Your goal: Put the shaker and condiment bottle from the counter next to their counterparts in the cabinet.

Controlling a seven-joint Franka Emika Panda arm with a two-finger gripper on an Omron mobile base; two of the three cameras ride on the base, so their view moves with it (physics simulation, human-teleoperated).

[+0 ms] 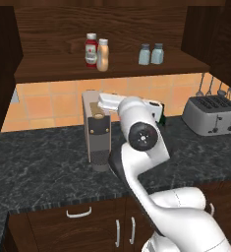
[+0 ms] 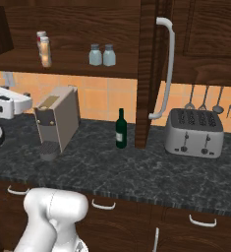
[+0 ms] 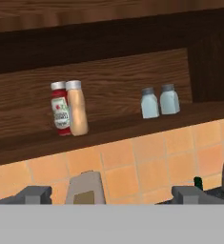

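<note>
Dark wooden wall cabinet (image 3: 113, 76) is housing orange-tan bottle (image 3: 76, 114) beside red bottle (image 3: 60, 108), two pale shakers (image 3: 158, 101) paired; gripper (image 3: 111, 195) is hanging empty, jaws apart.

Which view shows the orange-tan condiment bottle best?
Hand view: the condiment bottle stands large and unblocked beside the red bottle. Left base view shows it smaller; right base view shows it small, overlapping the red bottle.

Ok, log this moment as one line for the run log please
condiment bottle: on cabinet shelf beside red bottle | two shakers: side by side on shelf | gripper: open, holding nothing
</note>
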